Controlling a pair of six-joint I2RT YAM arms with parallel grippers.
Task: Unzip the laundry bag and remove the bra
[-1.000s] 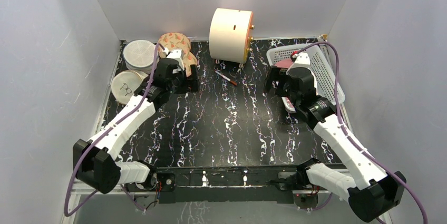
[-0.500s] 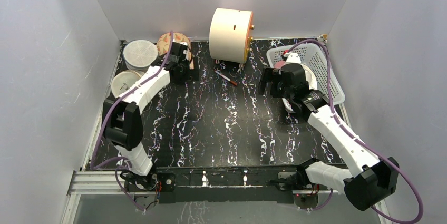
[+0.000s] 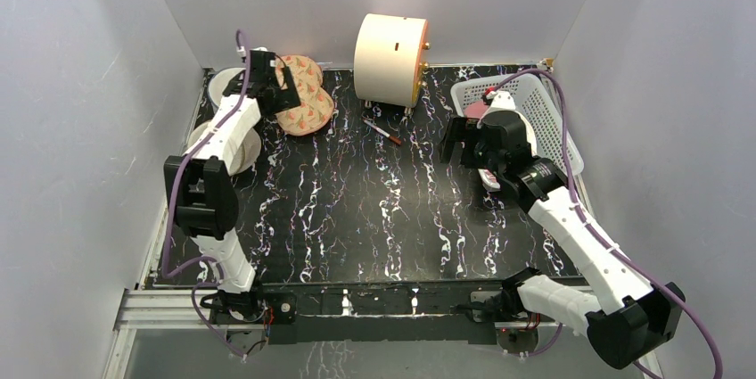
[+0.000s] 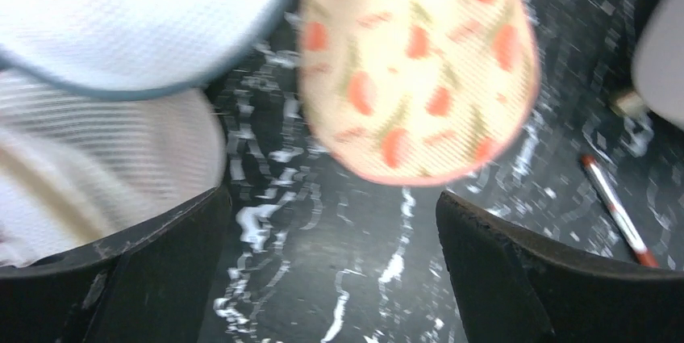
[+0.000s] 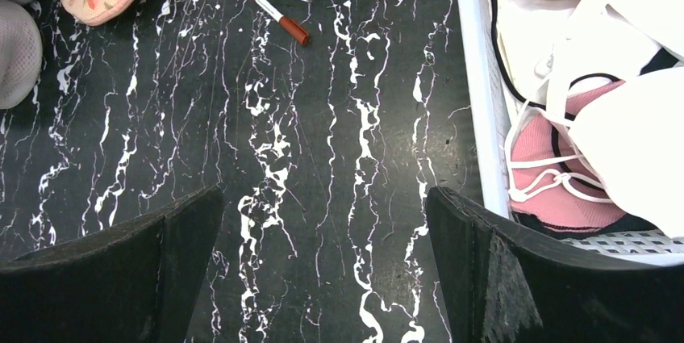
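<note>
Laundry bag (image 4: pixel 121 12): back-left corner of table (image 3: pixel 374 218), near the walls; white mesh, grey rim band; zip state not discernible.
Left wrist view only: blurred close-up of mesh, orange pouch (image 4: pixel 411 60) just beside.
Top view only: left arm (image 3: pixel 234 120) overlapping bag.
Left gripper (image 4: pixel 335 278): jaws spread, empty.
Right gripper (image 5: pixel 323 278): jaws wide, empty, over open tabletop.
Right wrist view only: basket (image 5: pixel 472 77) holding pink and white garments (image 5: pixel 556 165).
Pen (image 5: pixel 270 8): mid-table.

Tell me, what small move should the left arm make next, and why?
Probably shift the left gripper leftward over the laundry bag: its open jaws face the orange patterned pouch instead, with the bag off to one side, untouched.
</note>
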